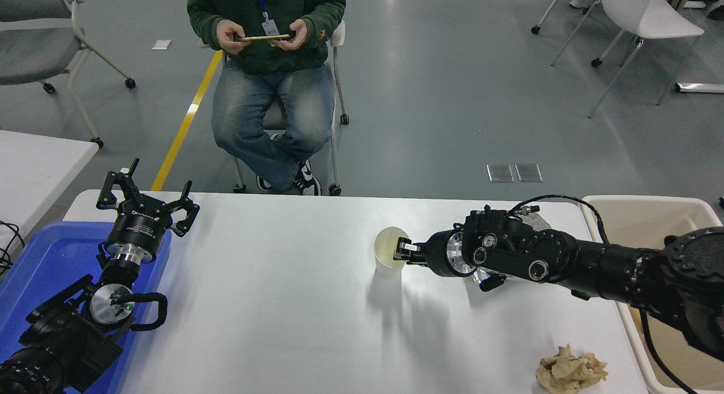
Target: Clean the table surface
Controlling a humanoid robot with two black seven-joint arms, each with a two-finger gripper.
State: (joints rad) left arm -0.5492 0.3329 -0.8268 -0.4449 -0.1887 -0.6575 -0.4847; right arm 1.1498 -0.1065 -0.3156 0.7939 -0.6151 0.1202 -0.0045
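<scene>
We note the left black gripper [148, 204] parked at lower left, fingers spread, over a blue plastic bin [34, 258]. The matte white tabletop [283, 303] spans the foreground, smooth, rounded corners. Right black gripper [405, 249] pinches a pale paper cup's [386, 261] rim. Crumpled brown paper [570, 369] lies near-right.

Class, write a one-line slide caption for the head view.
Right gripper pinches the paper cup's rim on the table surface; crumpled paper lies nearby.
</scene>
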